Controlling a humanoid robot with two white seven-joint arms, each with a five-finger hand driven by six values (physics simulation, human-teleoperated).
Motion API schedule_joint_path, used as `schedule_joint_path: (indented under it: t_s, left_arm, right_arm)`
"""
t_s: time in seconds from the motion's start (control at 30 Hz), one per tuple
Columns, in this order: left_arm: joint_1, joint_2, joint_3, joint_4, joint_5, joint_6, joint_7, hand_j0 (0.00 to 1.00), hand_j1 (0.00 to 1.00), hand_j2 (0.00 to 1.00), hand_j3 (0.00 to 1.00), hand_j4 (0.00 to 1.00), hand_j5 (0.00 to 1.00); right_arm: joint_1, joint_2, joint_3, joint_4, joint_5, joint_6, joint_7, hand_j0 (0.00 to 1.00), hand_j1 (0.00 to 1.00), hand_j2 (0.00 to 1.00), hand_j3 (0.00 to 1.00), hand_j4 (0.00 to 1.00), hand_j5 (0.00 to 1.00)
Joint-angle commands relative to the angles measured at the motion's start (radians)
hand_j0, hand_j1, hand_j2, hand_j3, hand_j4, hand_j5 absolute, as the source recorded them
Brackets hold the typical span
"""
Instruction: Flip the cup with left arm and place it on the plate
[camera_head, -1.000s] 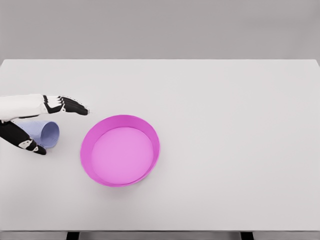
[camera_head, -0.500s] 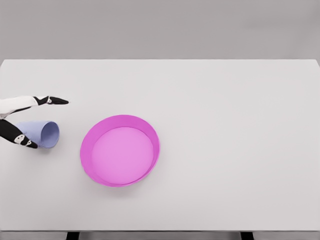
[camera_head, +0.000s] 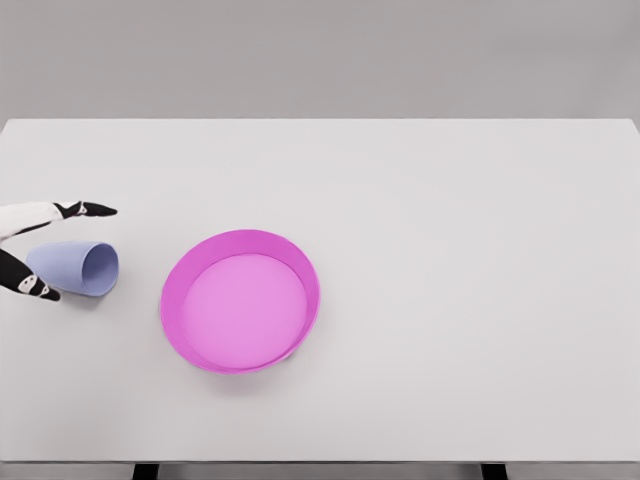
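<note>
A pale blue cup (camera_head: 78, 267) lies on its side on the white table (camera_head: 450, 250) at the far left, its mouth facing right toward the plate. The magenta plate (camera_head: 241, 300) sits a little right of the cup, with nothing on it. My left hand (camera_head: 40, 250) reaches in from the left edge; only its fingertips show. One finger (camera_head: 85, 210) stretches above the cup and the thumb tip (camera_head: 35, 289) lies below the cup's closed end. The fingers are spread around the cup's base without gripping it. The right arm is out of view.
The table's far edge runs across the top of the view, with a grey wall behind it. Two dark table legs show at the bottom edge.
My left hand has drawn back to the left, off the cup's middle toward its closed end. The cup and plate have not moved.
</note>
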Motion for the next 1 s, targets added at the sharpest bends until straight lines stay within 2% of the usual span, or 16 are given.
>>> schedule_joint_path:
  t_s: [0.0,0.13,0.2,0.23,0.87,0.97]
  left_arm:
    - [0.000,-0.003,0.001,0.008,-0.014,0.010,0.011,1.00,1.00,1.00,1.00,1.00,1.00]
    - [0.008,-0.027,-0.001,0.029,-0.026,0.022,0.011,1.00,1.00,1.00,1.00,1.00,1.00]
    - [0.018,-0.030,0.002,0.025,-0.112,0.029,0.011,1.00,1.00,1.00,1.00,1.00,1.00]
    - [0.020,-0.033,0.002,0.022,-0.118,0.030,0.011,1.00,1.00,1.00,1.00,1.00,1.00]
    - [0.037,-0.054,0.002,0.031,-0.140,0.045,0.028,1.00,1.00,1.00,1.00,1.00,1.00]
    - [0.037,-0.068,0.002,0.061,-0.140,0.045,0.039,1.00,1.00,1.00,1.00,1.00,1.00]
  right_arm:
    - [0.000,0.000,0.000,0.000,0.001,0.000,0.000,1.00,1.00,1.00,1.00,1.00,1.00]
    - [0.000,0.000,0.000,0.000,0.001,0.000,0.000,1.00,1.00,1.00,1.00,1.00,1.00]
    - [0.000,0.000,0.000,0.000,0.001,0.000,0.000,1.00,1.00,1.00,1.00,1.00,1.00]
    - [0.000,0.000,0.000,0.000,0.001,0.000,0.000,1.00,1.00,1.00,1.00,1.00,1.00]
    - [0.000,0.000,0.000,0.000,0.001,0.000,0.000,1.00,1.00,1.00,1.00,1.00,1.00]
    - [0.000,0.000,0.000,0.000,0.001,0.000,0.000,1.00,1.00,1.00,1.00,1.00,1.00]
